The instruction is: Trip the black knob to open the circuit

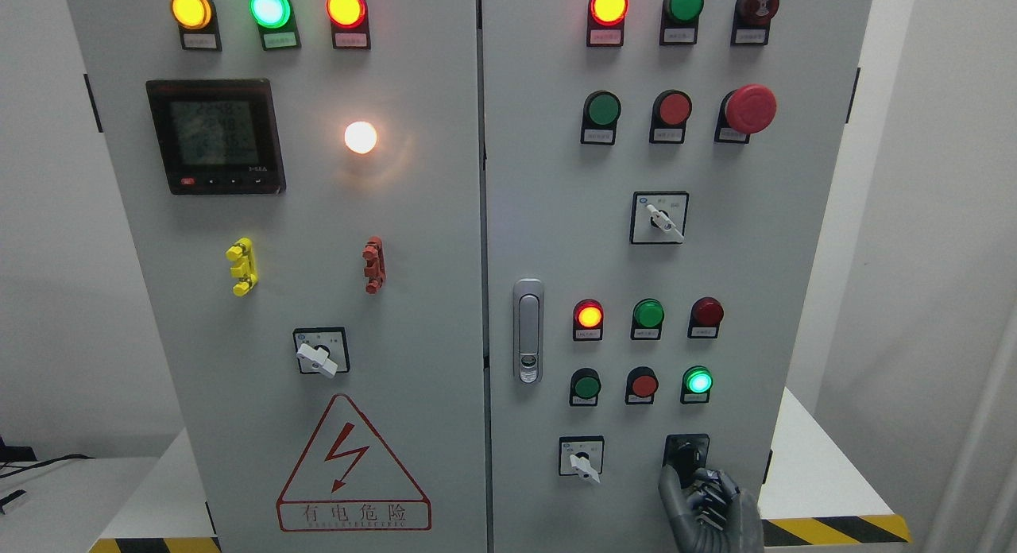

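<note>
- Reaching in from the lower right of the frame, your right hand (703, 501) sat directly beneath the black knob (686, 456), its thumb rising up the left side of the knob and the other fingers (715, 489) curled together just below it.
- You could not tell from this view whether the fingers were truly clamped on the knob or only touching its lower edge; the hand covered the bottom of it.
- The knob lay immediately above the fingertips, in the lower right of the cabinet's right door (556, 219), so any twist had to come from the wrist with almost no further reach, as I judge it.
- Its handle was dark against a dark plate, and you could not make out its long axis clearly.
- Your left hand was nowhere in the frame, so the right was the only one near the knob.
- Just to the left of the knob sat a white-handled selector switch (582, 460), close enough that a drifting thumb might have brushed it.
- Above the knob, a lit green lamp (697, 380) glowed, with a dark red button (643, 384) beside it.
- Farther up, the large red mushroom button (749, 108) stood well clear of your hand.
</note>
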Tool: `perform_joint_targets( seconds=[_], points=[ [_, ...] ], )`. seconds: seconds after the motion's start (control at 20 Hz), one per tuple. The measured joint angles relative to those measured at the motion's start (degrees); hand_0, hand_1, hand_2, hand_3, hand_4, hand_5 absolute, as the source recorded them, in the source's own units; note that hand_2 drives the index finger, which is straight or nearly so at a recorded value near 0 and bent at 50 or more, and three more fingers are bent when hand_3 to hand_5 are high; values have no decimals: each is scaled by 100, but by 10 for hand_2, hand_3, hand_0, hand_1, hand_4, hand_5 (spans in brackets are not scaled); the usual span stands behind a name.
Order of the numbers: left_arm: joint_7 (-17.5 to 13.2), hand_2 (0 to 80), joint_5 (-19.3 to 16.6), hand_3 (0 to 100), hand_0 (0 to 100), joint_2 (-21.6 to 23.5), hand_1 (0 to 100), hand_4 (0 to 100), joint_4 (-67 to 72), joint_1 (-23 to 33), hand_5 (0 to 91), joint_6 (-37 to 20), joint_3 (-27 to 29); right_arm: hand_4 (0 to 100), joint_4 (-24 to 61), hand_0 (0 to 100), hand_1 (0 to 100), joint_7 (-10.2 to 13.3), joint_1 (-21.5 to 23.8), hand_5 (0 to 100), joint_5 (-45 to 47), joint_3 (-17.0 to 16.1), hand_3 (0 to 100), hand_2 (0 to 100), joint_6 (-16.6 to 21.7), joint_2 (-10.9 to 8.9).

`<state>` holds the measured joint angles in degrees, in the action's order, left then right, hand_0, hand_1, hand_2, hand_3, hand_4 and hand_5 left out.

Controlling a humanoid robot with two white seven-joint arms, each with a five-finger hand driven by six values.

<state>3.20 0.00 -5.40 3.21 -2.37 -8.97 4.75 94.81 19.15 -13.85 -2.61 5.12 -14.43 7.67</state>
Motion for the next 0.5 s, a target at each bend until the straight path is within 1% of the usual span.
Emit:
perform_joint_targets(
  seconds=[0.5],
  points=[
    [0, 0, 0, 0, 120, 0, 389, 0, -2, 0, 0, 0, 0, 904, -5, 377, 654, 5, 0, 995, -9, -10, 863, 572, 0, -1]
  ],
)
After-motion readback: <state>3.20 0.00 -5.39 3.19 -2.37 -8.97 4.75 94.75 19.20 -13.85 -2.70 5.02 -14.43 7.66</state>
